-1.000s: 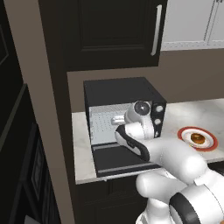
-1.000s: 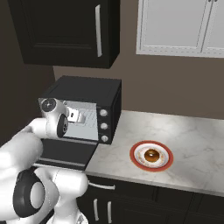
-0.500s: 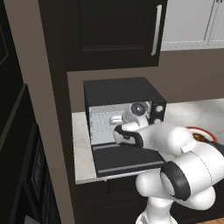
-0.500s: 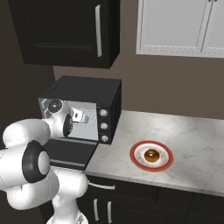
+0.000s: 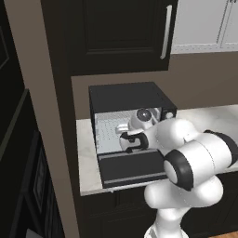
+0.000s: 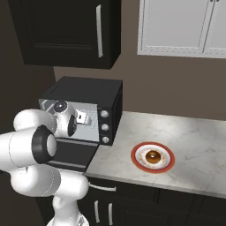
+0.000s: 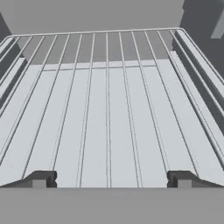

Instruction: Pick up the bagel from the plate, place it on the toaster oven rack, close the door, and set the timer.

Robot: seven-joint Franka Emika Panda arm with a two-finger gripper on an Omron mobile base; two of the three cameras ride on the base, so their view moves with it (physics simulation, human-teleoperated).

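Fingers (image 7: 40,178) spread over rack (image 7: 109,113) — bagel (image 6: 152,157) far off.

A home kitchen: marble counter (image 6: 190,137), dark cabinets (image 6: 62,31), white wall cabinets (image 6: 181,26), black toaster oven (image 6: 88,95) standing open.

No readable text, label, brand name, number or sign appears anywhere in these views. The round knobs (image 6: 104,126) on the front of the black toaster oven (image 6: 90,90) carry no legible markings at this size, and the cabinet fronts, the marble counter (image 6: 194,145) and the plate (image 6: 165,165) are all plain.
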